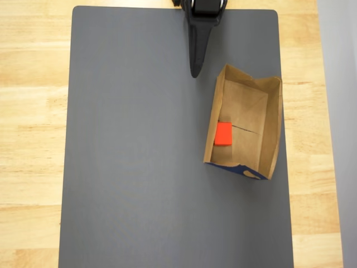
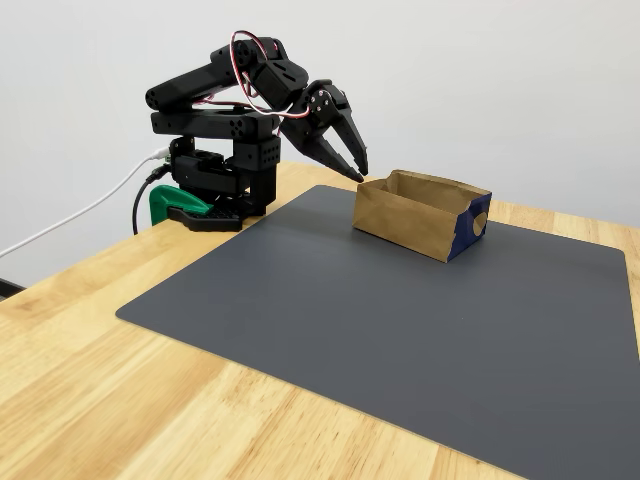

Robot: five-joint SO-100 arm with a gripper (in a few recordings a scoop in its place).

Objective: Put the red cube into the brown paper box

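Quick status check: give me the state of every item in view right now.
red cube: resting inside the box, against its left wall in the overhead view
brown paper box: upright on the mat, open top
gripper: closed, empty, raised beside the box
grey mat: flat on the table

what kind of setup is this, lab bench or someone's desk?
Likely a lab or workshop bench: a wooden table with a grey mat, a clamped arm with closed claw, against a plain white wall.

Dark grey mat (image 1: 139, 167) lies flat on light wood tabletop (image 1: 33, 111), covering most of it. Green clamp (image 2: 175, 205) at table's back edge, w/ white cable (image 2: 70, 222) & black cable (image 2: 137, 205) beside it. Plain white wall (image 2: 500, 80) behind.
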